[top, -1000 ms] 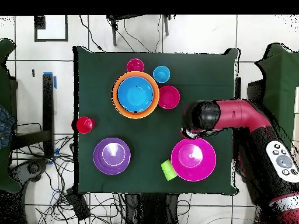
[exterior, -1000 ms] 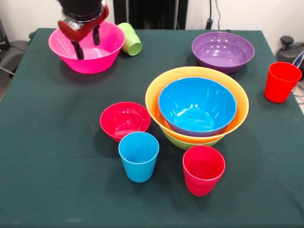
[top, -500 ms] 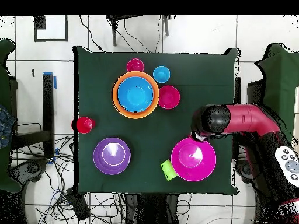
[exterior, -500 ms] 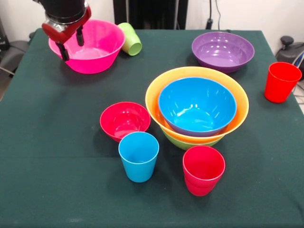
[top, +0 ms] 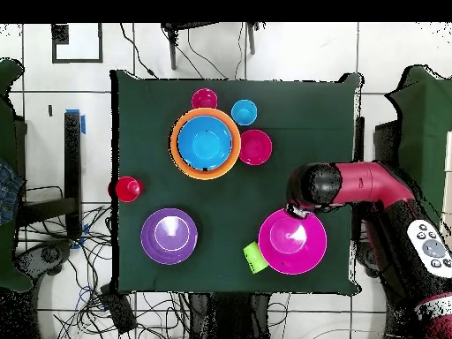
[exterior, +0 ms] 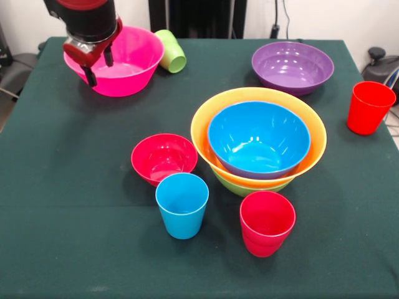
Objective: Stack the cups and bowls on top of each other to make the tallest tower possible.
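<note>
My gripper (exterior: 100, 66) is open over the near left rim of the big pink bowl (exterior: 128, 62), one finger outside the wall and one over the inside. In the overhead view the gripper (top: 297, 210) sits at the pink bowl's (top: 294, 243) upper edge. The tower (exterior: 259, 140) is a blue bowl nested in an orange one on a lime green one, mid-table (top: 206, 142). A small red bowl (exterior: 164, 157), a sky blue cup (exterior: 182, 204) and a red cup (exterior: 267, 222) stand near it. A lime green cup (exterior: 171, 51) lies on its side beside the pink bowl.
A purple bowl (exterior: 292, 66) stands alone at the back right, and a second red cup (exterior: 369, 107) is near the right edge. The dark green table (exterior: 62, 199) ends close to the pink bowl on the left.
In the front view the gripper started above the near rim of the pink bowl, swung left past its rim, then came back slightly right and lower onto the rim. No bowl or cup moved.
</note>
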`<state>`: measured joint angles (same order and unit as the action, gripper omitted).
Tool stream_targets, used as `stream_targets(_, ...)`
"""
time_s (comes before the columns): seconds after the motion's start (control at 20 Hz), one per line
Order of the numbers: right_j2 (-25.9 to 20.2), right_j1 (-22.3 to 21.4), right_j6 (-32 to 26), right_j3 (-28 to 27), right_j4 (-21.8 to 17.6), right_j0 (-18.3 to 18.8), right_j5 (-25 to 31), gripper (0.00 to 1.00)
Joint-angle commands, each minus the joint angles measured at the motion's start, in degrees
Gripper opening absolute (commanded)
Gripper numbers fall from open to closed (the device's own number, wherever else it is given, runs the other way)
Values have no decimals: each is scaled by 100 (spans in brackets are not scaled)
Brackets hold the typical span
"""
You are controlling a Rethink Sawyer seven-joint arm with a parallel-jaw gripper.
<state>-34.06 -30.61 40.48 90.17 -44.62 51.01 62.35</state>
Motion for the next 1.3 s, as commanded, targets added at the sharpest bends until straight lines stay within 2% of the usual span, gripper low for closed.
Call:
stream_targets(0.05,-218,188,-1536,-41,-505,-145,-63,100)
stream_targets(0.75,-204,624,-1832,-207,-897,-36,-292,100)
stream_targets(1.3,-165,816,-1626,-196,-1068,-35,-350,100)
